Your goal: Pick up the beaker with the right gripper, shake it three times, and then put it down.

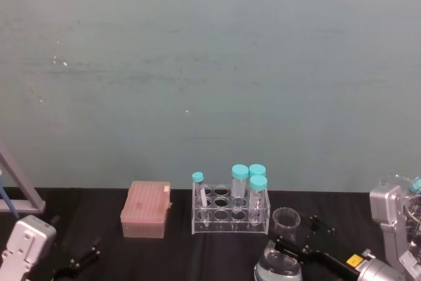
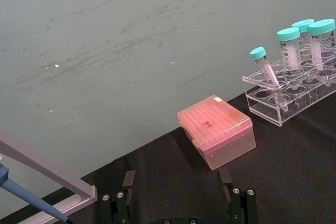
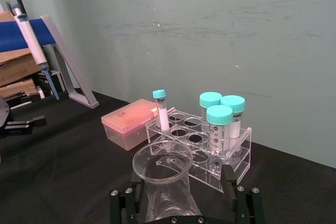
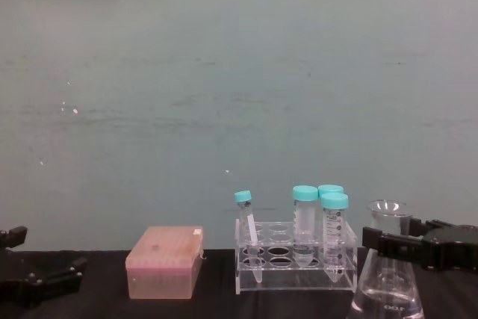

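Your beaker (image 4: 387, 268) stands on the black table (image 1: 217, 251) at the near right, just right of the clear tube rack (image 4: 295, 263) with its teal-capped tubes (image 4: 334, 229). The right gripper (image 4: 407, 248) is at its neck. In the chest view one black finger crosses in front of the glass just below the flared rim, and in the right wrist view the two fingers stand on either side of the neck with the rim (image 3: 161, 165) between them. The jaws are not pressing the glass, only bracketing it — a clear gap shows between the neck and the right-hand finger.

Treat the beaker as fragile and slick. It is stiff glass with a wide base and some clear liquid low down, so most of its weight probably sits well below your hold. The neck under the flare looks like the right place to grip — the rim should stop it from sliding down through the fingers. Close firmly but not hard, lift straight, and keep the shakes small so it does not swing into the rack.

The left gripper (image 2: 178, 195) is parked at the near left with its jaws spread, near the pink tip box (image 2: 216, 131).
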You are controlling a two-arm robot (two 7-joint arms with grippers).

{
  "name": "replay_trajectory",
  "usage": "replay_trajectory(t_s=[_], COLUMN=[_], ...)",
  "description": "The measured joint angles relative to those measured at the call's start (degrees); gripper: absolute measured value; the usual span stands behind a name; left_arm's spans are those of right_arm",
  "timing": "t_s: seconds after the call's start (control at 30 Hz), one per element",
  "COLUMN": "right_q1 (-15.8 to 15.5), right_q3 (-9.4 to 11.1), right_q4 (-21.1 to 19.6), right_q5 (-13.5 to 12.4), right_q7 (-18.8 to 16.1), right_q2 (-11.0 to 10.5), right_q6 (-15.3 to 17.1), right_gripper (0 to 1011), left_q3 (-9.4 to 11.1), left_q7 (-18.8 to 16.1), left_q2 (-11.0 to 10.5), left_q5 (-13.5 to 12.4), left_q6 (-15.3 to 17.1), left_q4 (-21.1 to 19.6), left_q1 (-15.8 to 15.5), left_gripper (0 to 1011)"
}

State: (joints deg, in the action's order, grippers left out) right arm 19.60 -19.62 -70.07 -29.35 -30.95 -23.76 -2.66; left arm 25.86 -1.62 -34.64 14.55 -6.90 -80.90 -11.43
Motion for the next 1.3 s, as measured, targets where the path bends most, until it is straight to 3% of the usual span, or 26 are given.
replay_trajectory(t_s=[0.13,0.67,0.97,1.3], right_q1=[0.0,0.0,-0.7,-1.5], right_q3=[0.0,0.0,0.0,0.5], right_q4=[0.0,-0.1,-1.2,-3.3], right_q5=[0.0,-0.1,-1.8,-2.9], right_q7=[0.0,0.0,-2.7,-2.9], right_q2=[0.0,0.0,-1.0,-1.8], right_q6=[0.0,-0.1,-0.7,-1.8], right_gripper=[1003,1003,1003,1003], left_q3=[0.0,0.0,0.0,0.0], left_q7=[0.0,0.0,0.0,0.0], left_q2=[0.0,0.0,0.0,0.0], left_q5=[0.0,0.0,0.0,0.0], left_q6=[0.0,0.0,0.0,0.0], left_q4=[0.0,0.0,0.0,0.0], left_q1=[0.0,0.0,0.0,0.0], left_gripper=[1000,1000,1000,1000])
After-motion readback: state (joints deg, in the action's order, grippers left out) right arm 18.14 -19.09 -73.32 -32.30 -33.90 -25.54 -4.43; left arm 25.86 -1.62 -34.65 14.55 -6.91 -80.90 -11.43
